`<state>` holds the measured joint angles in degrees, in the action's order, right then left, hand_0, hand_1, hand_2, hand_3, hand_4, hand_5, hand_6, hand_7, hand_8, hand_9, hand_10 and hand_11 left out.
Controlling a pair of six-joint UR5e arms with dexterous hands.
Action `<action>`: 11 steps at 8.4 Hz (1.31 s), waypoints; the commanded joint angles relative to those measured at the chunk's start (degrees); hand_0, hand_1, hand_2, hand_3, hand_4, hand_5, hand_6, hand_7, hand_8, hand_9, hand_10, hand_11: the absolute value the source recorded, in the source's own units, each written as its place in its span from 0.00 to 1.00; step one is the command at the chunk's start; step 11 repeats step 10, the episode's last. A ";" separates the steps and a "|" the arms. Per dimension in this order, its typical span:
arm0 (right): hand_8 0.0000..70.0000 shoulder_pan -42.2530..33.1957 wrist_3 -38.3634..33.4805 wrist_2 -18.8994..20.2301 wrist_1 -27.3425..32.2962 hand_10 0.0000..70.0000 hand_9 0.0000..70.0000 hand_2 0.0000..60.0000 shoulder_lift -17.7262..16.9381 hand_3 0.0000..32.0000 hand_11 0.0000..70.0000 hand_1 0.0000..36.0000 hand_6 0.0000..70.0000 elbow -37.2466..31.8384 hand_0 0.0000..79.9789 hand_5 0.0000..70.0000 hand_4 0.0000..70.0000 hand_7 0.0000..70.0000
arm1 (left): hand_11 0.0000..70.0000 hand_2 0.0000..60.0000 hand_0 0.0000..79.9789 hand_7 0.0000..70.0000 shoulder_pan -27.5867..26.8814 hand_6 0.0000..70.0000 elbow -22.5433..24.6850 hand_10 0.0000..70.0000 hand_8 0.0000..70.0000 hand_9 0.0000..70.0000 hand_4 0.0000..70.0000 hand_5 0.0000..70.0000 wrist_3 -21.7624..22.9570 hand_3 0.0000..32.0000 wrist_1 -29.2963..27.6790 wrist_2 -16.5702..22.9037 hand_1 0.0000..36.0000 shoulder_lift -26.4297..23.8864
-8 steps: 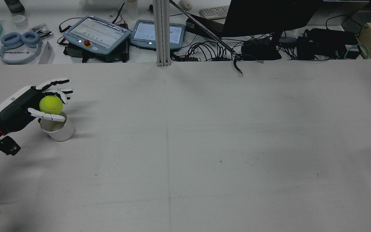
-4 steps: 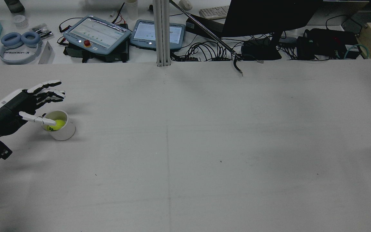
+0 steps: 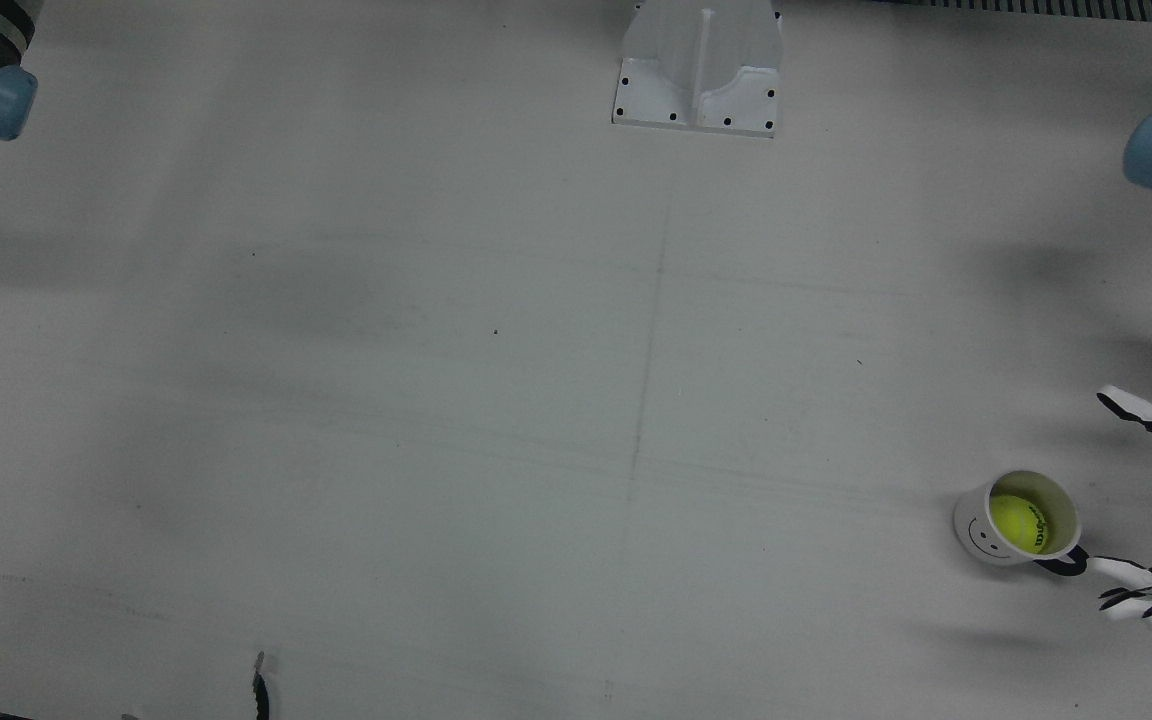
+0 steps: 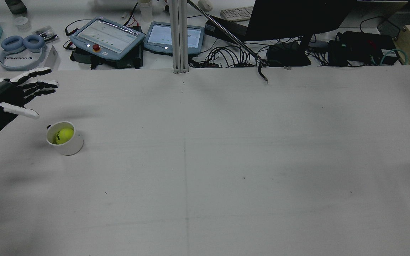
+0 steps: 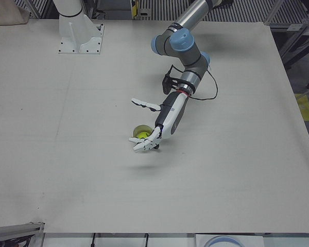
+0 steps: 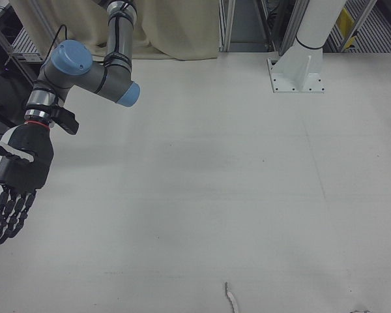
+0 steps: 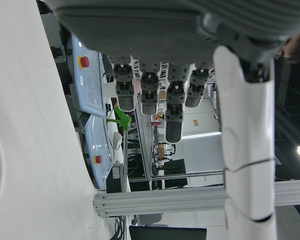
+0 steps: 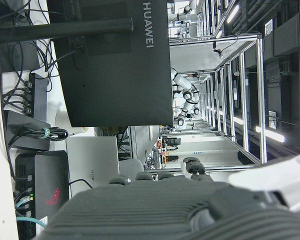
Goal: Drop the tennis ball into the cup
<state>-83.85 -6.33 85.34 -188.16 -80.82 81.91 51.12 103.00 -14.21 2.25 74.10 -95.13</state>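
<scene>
Tennis ball [image 4: 64,135] sits inside white cup [image 4: 70,146], far left on table [image 4: 205,160]. Left hand [image 4: 4,101] beside cup, fingers spread, empty. Right hand [image 6: 16,176] fingers straight, empty.

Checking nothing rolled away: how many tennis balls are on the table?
1. The yellow-green tennis ball sits inside the white cup near the open left hand. No other ball shows in any view.

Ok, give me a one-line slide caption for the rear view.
Tennis ball resting inside the white cup, left hand open beside it.
</scene>
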 commanded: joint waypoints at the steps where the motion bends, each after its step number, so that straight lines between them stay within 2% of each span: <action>1: 0.00 0.00 0.00 0.00 0.08 0.00 0.00 0.00 -0.04 0.00 0.00 0.00 0.00 0.00 0.00 0.00 0.00 0.00 | 0.34 0.03 0.69 0.37 12.64 0.63 6.41 0.22 0.28 0.23 0.27 0.21 2.35 0.00 5.48 6.47 0.46 -0.93; 2: 0.00 0.00 0.00 0.00 0.08 0.00 0.00 0.00 -0.04 0.00 0.00 0.00 0.00 0.00 0.00 0.00 0.00 0.00 | 0.37 0.06 0.73 0.37 17.91 0.63 7.29 0.23 0.25 0.24 0.28 0.22 2.09 0.00 6.53 7.71 0.56 -2.07; 3: 0.00 0.00 0.00 0.00 0.08 0.00 0.00 0.00 -0.04 0.00 0.00 0.00 0.00 0.00 0.00 0.00 0.00 0.00 | 0.39 0.07 0.78 0.35 20.58 0.57 7.30 0.24 0.22 0.23 0.26 0.22 1.82 0.00 6.54 8.16 0.67 -2.25; 4: 0.00 0.00 0.00 0.00 0.08 0.00 0.00 0.00 -0.04 0.00 0.00 0.00 0.00 0.00 0.00 0.00 0.00 0.00 | 0.40 0.08 0.80 0.32 21.56 0.60 7.22 0.25 0.22 0.22 0.24 0.23 1.82 0.00 6.54 8.16 0.70 -1.91; 5: 0.00 0.00 0.00 0.00 -0.01 0.00 0.00 0.00 -0.04 0.00 0.00 0.00 0.00 0.00 0.00 0.00 0.00 0.00 | 0.40 0.06 0.82 0.36 23.57 0.46 7.30 0.25 0.19 0.24 0.25 0.20 1.73 0.00 6.54 8.34 0.73 -1.82; 6: 0.00 0.00 0.00 0.00 -0.01 0.00 0.00 0.00 -0.04 0.00 0.00 0.00 0.00 0.00 0.00 0.00 0.00 0.00 | 0.39 0.06 0.86 0.37 24.55 0.49 7.48 0.24 0.20 0.24 0.26 0.21 1.73 0.00 6.71 9.64 0.75 -2.16; 7: 0.00 0.00 0.00 0.00 -0.01 0.00 0.00 0.00 -0.04 0.00 0.00 0.00 0.00 0.00 0.00 0.00 0.00 0.00 | 0.39 0.07 0.88 0.36 24.47 0.58 8.09 0.24 0.22 0.24 0.26 0.23 1.73 0.00 7.15 9.83 0.75 -2.08; 8: 0.00 0.00 0.00 0.00 -0.01 0.00 0.00 0.00 -0.04 0.00 0.00 0.00 0.00 0.00 0.00 0.00 0.00 0.00 | 0.39 0.07 0.88 0.36 24.21 0.61 7.92 0.24 0.22 0.23 0.26 0.23 1.73 0.00 7.15 9.83 0.75 -1.91; 9: 0.00 0.00 0.00 0.00 0.08 0.00 0.00 0.00 0.05 0.00 0.00 0.00 0.00 0.00 0.00 0.00 0.00 0.00 | 0.38 0.05 0.90 0.37 24.12 0.55 7.83 0.23 0.22 0.24 0.26 0.22 1.82 0.00 7.15 10.01 0.76 -1.73; 11: 0.00 0.00 0.00 0.00 -0.01 0.00 0.00 0.00 -0.03 0.00 0.00 0.00 0.00 0.00 0.00 0.00 0.00 0.00 | 0.38 0.05 0.88 0.37 24.12 0.52 8.00 0.23 0.22 0.24 0.25 0.22 1.82 0.00 7.15 10.01 0.75 -1.64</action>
